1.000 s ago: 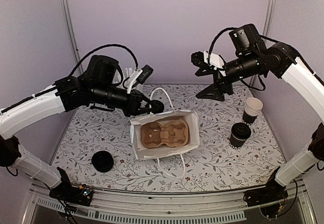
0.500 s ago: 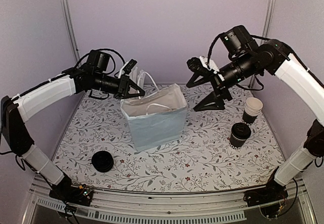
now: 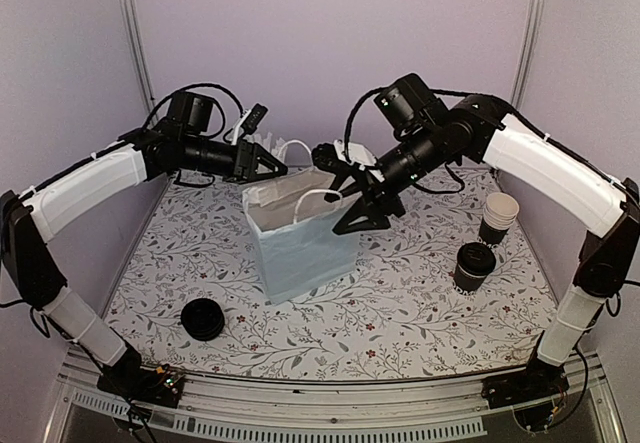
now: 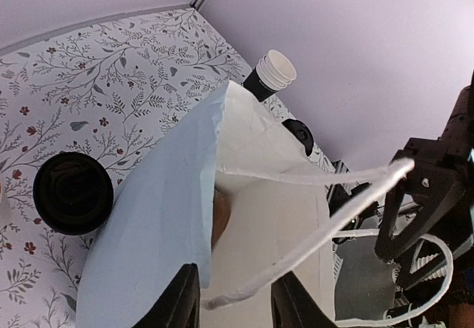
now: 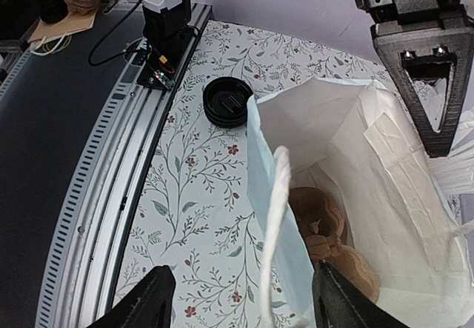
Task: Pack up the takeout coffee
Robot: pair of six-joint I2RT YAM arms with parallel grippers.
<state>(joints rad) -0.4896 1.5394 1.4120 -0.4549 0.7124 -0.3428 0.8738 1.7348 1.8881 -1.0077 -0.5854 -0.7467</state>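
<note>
I judge the step as readying the bag mouth. Left gripper is part-open around a handle, not pinching. Right gripper is wide, with a handle between its fingers. Coffee stands far right, untouched. Next I must grip that handle, fetch the coffee and lift it over the bag. Table between is open; cups crowd behind the coffee.

The walls of the bag hide most of the brown carrier inside. Beyond its rim, a dark lid, probably the takeout coffee, shows only partly.
</note>
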